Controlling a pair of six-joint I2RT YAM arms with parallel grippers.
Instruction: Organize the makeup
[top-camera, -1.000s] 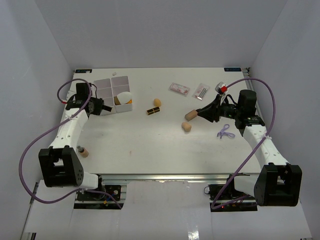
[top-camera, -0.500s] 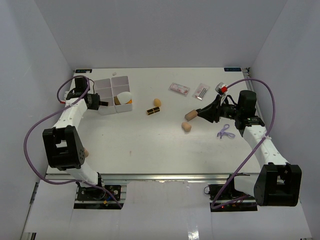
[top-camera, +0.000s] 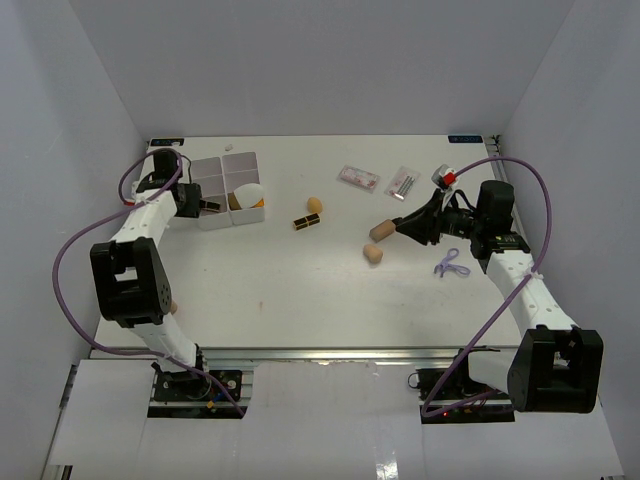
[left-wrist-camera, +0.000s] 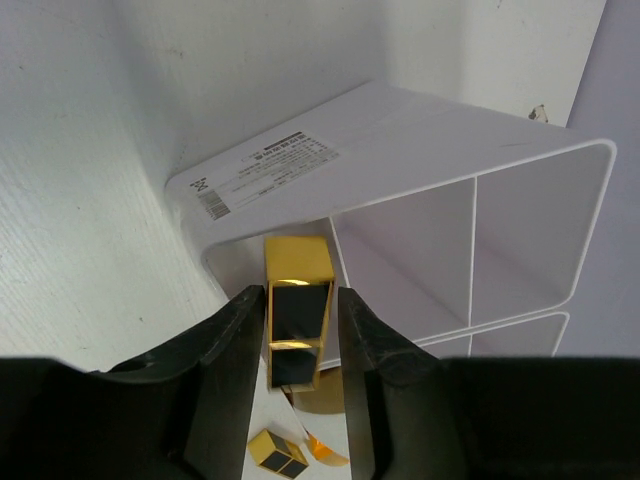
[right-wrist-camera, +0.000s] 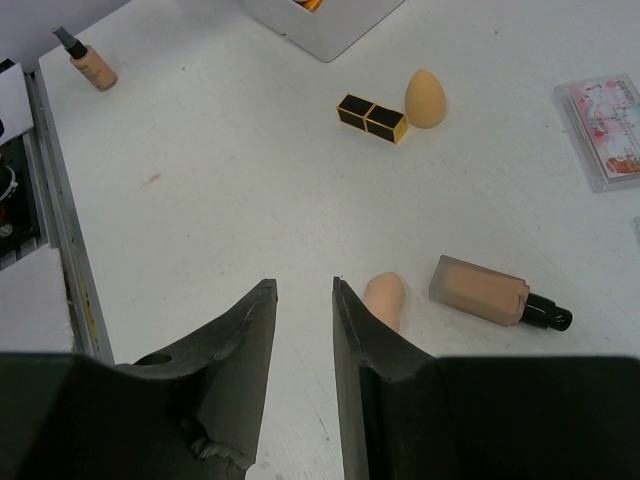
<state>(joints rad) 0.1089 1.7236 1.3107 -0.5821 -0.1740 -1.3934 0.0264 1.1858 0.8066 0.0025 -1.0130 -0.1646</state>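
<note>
Judging from the layout, the sorting is at an early stage: one tube is in the box, one lipstick is at the box, and the rest lies loose.

Item 1. Left gripper (left-wrist-camera: 300, 300): jaws narrow, set close on either side of a black-and-gold lipstick (left-wrist-camera: 297, 260). The wrist view does not show whether they press it or merely flank it. The lipstick is tipped well over, nearly on its side, at a compartment at the left edge of the white box (left-wrist-camera: 430, 150).

Item 2. Box contents, top view: an orange tube with a white cap (top-camera: 250, 197) in a right-hand compartment. The other compartments are too small to read.

Item 3. Right gripper (right-wrist-camera: 304, 290): jaws a little apart, nothing between them, hovering above the surface (top-camera: 300, 290).

Item 4. Just beside the right gripper: a beige sponge (right-wrist-camera: 384, 296). Close by it lies a tan bottle with a black cap (right-wrist-camera: 480, 288), on its side.

Item 5. Farther out, mid-surface: a second lipstick (right-wrist-camera: 372, 118) lying flat, a second sponge (right-wrist-camera: 425, 98) just beside it.

Item 6. Far side: a clear flat packet (right-wrist-camera: 605, 125) and another packet (top-camera: 403, 183) near it.

Item 7. Near the left arm's base: a small tan bottle (right-wrist-camera: 90, 62), well apart from the rest.

Outstanding, as judged: items 4 to 7 are not yet in the box.
</note>
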